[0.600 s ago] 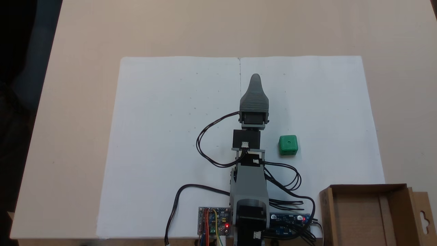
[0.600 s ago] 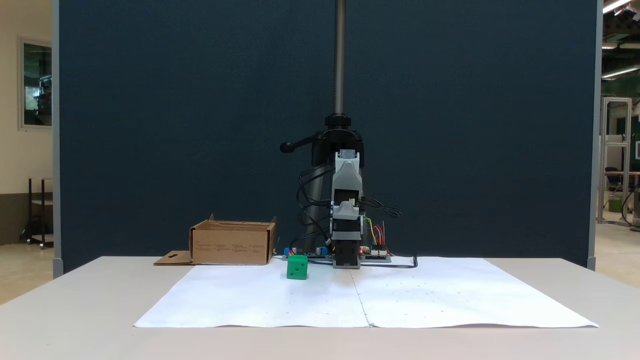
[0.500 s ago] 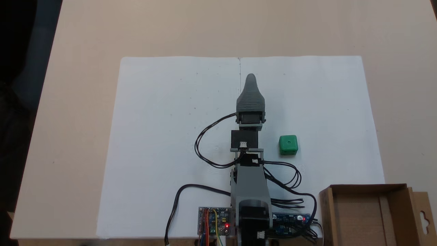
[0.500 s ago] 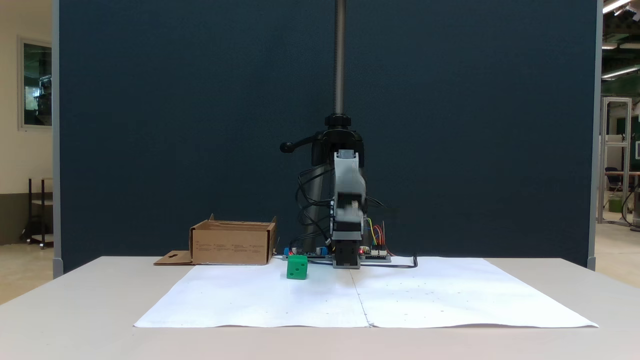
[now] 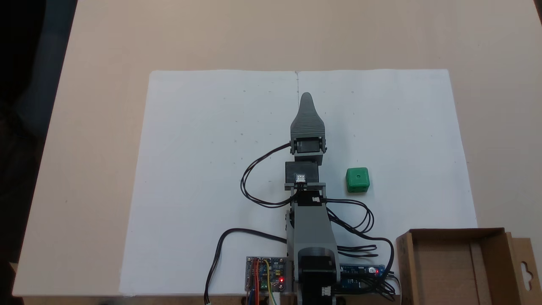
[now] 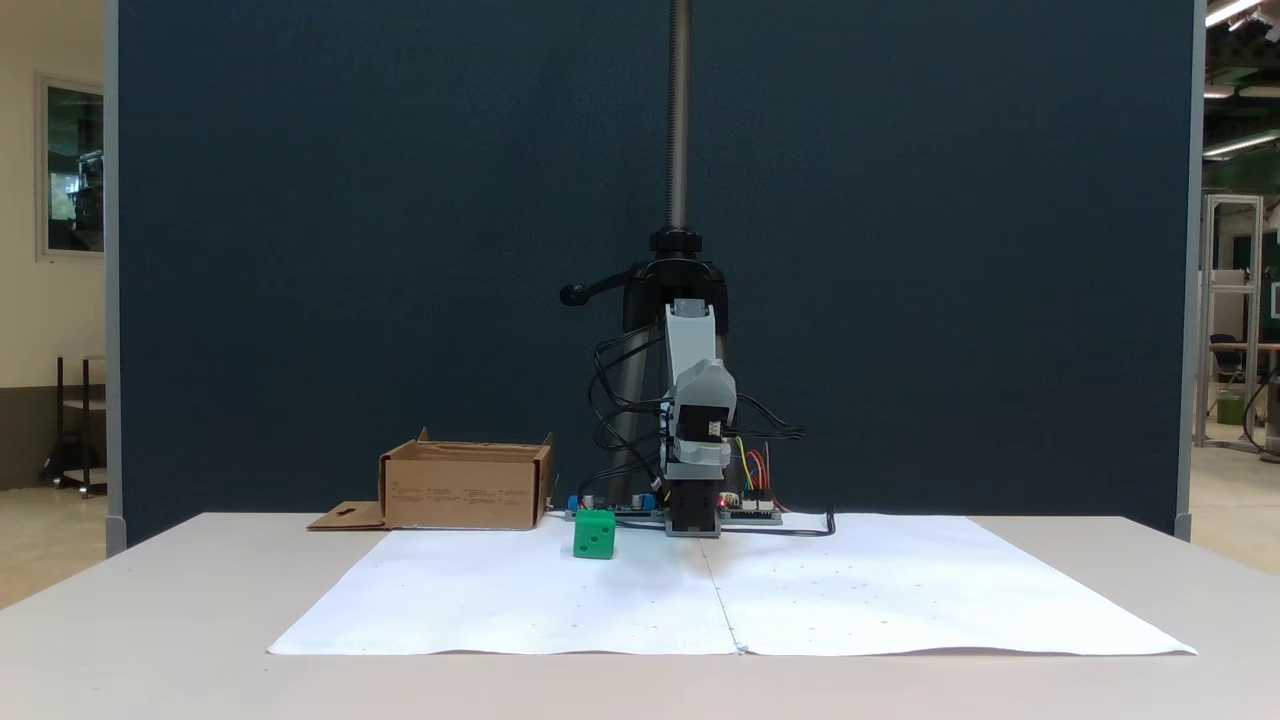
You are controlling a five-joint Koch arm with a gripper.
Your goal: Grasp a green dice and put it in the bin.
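Note:
The green dice (image 5: pixel 358 179) rests on the white paper, to the right of my arm in the top-down fixed view; the front fixed view has the dice (image 6: pixel 594 534) left of the arm's base. My gripper (image 5: pixel 306 98) points away from the base, raised over the paper's middle seam and well apart from the dice. From above one grey jaw covers the other, so its opening is hidden. The gripper (image 6: pixel 705 392) faces the front camera. The bin (image 5: pixel 453 232), a brown cardboard box with a keyhole flap, stands beside the base; the bin (image 6: pixel 465 488) looks empty.
Two white paper sheets (image 5: pixel 211 169) cover the beige table (image 5: pixel 93 127). Circuit boards (image 5: pixel 266 279) and looping black cables (image 5: pixel 254 186) lie around the arm's base. A dark pole with a clamp (image 6: pixel 680 260) rises behind the arm, before a blue partition.
The arm has swung slightly: the gripper tip moved left in the top-down view and the wrist right in the front view. Dice and bin have stayed put.

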